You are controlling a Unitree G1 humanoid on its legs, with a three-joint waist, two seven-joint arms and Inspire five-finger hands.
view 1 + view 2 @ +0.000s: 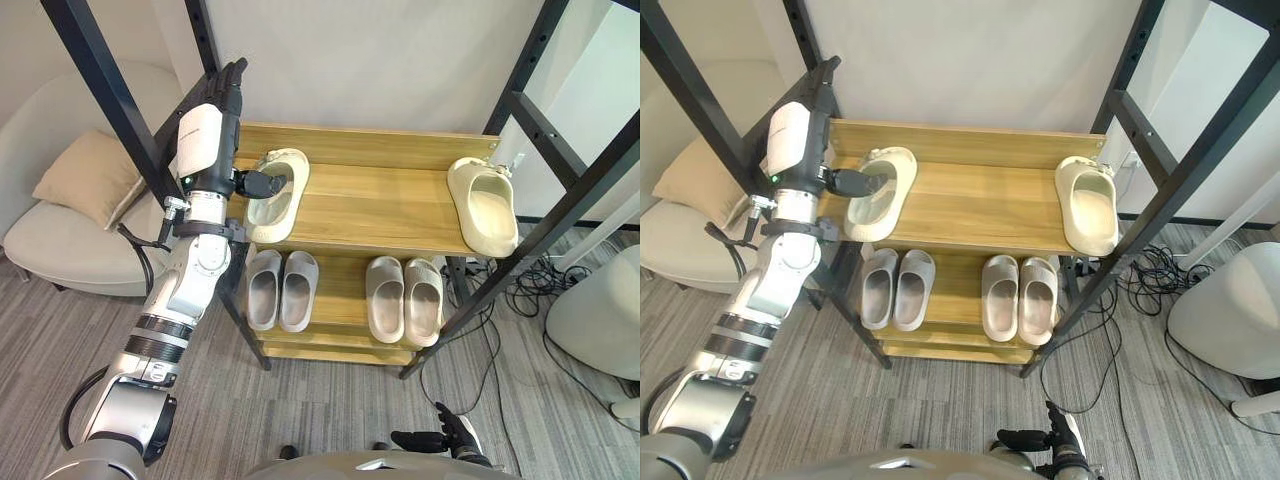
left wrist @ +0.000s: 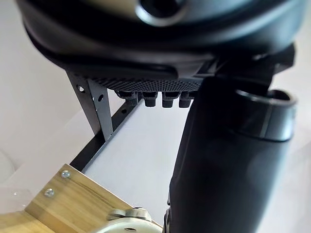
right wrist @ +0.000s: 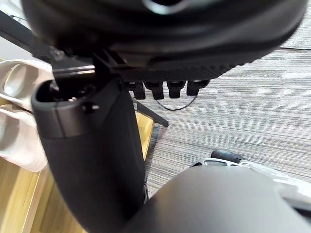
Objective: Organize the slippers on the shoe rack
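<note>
Pale wall behind, the left hand (image 1: 203,140) stands upright, fingers straight and open, thumb touching the cream foam slipper (image 1: 282,195) at the left end of the wooden black-framed shoe rack (image 1: 375,205); the matching cream slipper (image 1: 483,205) lies far right. Pairing them likely needs a low, steady push. The right hand (image 1: 447,437) hangs low, relaxed

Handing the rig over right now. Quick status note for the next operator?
Left robot hand: open, raised at the left end of the top shelf, thumb at the left cream slipper.
Right robot hand: open, low, idle.
Right cream slipper sits at that shelf's far right end, apart from its mate.
Done: grey pair and beige pair side by side on the lower shelf.
To do: bring the cream slippers together.
</note>
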